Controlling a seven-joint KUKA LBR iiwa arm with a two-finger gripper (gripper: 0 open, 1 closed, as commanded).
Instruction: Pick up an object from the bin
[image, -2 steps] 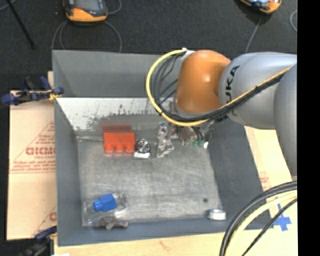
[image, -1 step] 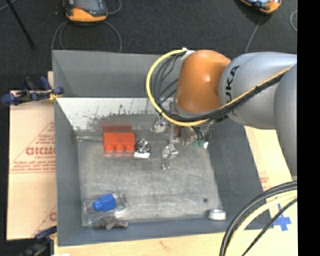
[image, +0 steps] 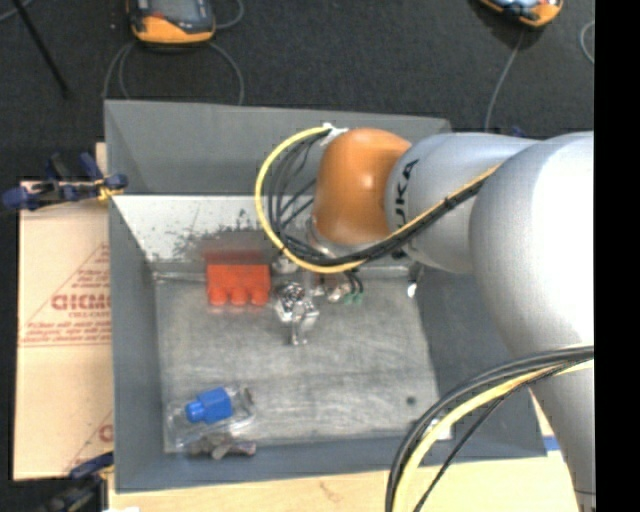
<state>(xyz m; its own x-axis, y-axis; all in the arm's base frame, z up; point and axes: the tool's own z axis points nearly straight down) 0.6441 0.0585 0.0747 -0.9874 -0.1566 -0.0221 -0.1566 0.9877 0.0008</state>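
Note:
My gripper (image: 297, 318) hangs over the bin's floor near the middle of the back half, its metal fingertips close together just right of a red toy brick (image: 237, 282). The brick lies flat near the back wall with its studs facing the front. I see nothing between the fingers. Something small and green (image: 352, 293) peeks out just right of the gripper, mostly hidden under the arm.
A clear plastic bag holding a blue cap-like piece and dark bits (image: 211, 417) lies at the front left corner. The arm with its orange cover and yellow cables covers the bin's right back part.

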